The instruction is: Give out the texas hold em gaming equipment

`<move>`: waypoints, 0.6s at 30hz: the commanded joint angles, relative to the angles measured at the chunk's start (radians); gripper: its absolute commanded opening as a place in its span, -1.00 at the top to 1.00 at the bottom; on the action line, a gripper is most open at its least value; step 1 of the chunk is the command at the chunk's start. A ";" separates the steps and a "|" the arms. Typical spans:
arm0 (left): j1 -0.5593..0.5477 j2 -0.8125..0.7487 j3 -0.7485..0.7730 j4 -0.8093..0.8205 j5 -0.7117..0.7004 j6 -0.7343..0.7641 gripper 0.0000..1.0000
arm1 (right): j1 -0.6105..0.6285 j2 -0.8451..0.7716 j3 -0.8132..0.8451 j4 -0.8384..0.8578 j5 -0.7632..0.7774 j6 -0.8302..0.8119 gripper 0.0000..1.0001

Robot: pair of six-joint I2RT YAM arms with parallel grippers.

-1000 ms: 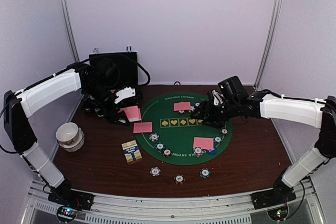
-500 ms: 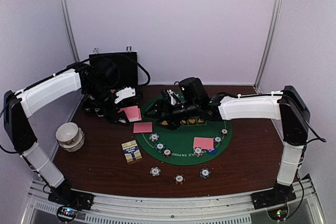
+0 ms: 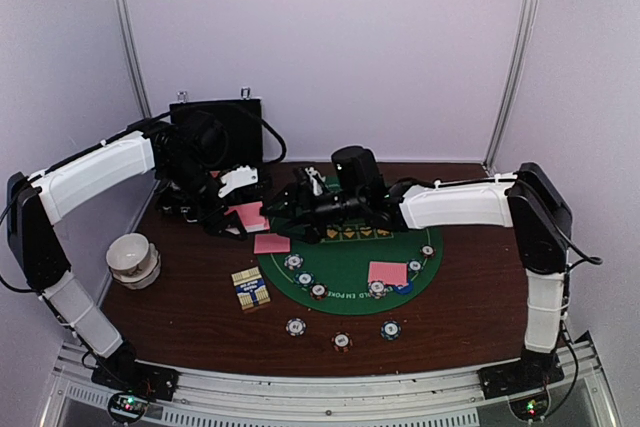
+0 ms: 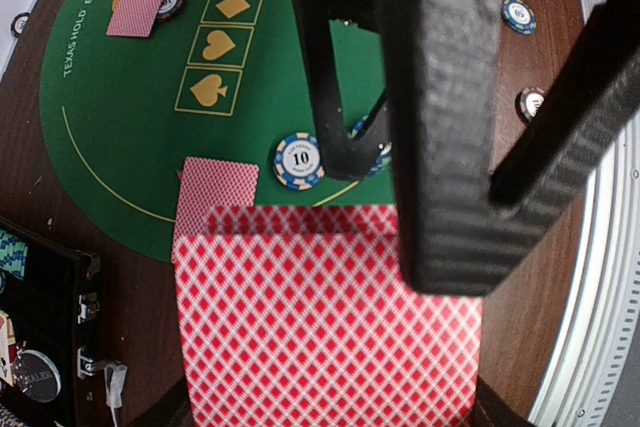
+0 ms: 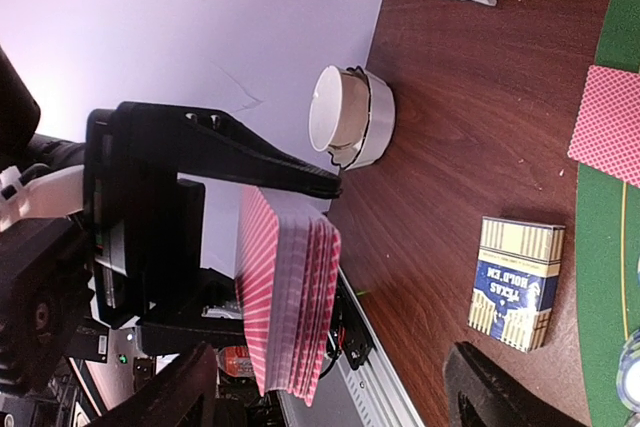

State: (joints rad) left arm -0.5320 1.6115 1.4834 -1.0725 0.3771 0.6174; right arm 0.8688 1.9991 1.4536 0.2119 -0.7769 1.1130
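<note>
The left fingers [image 3: 236, 215] are clamped on a deck of pink-backed cards [image 5: 287, 297]. They hold it off the tabletop [image 3: 470, 297], just left of the round green mat [image 3: 350, 259] and in front of the black case [image 3: 215, 137]. The right fingers [image 3: 286, 201], at the end of an arm stretched across the mat from the right, stand wide apart. They are close beside the deck with nothing between them.

1 loose card [image 3: 272, 243] lies face down across the mat's left edge. Another card [image 3: 387, 272] lies on the mat near its front, next to some chips. 3 striped chips [image 3: 305, 279] curve along the mat's near-left rim, and 3 more chips [image 3: 342, 341] sit in a row on the bare wood in front. A blue-and-yellow card box [image 3: 251, 288] lies left of the mat. A white bowl [image 3: 133, 255] stands further left, well apart.
</note>
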 commanded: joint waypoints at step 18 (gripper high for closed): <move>0.004 -0.006 0.034 0.012 0.022 0.000 1.00 | 0.036 0.157 0.175 0.118 -0.099 0.101 -0.63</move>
State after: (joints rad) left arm -0.5316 1.6115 1.4845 -1.0721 0.3782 0.6151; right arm 0.8902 2.1208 1.5852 0.2867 -0.8478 1.1847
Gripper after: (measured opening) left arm 0.676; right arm 0.815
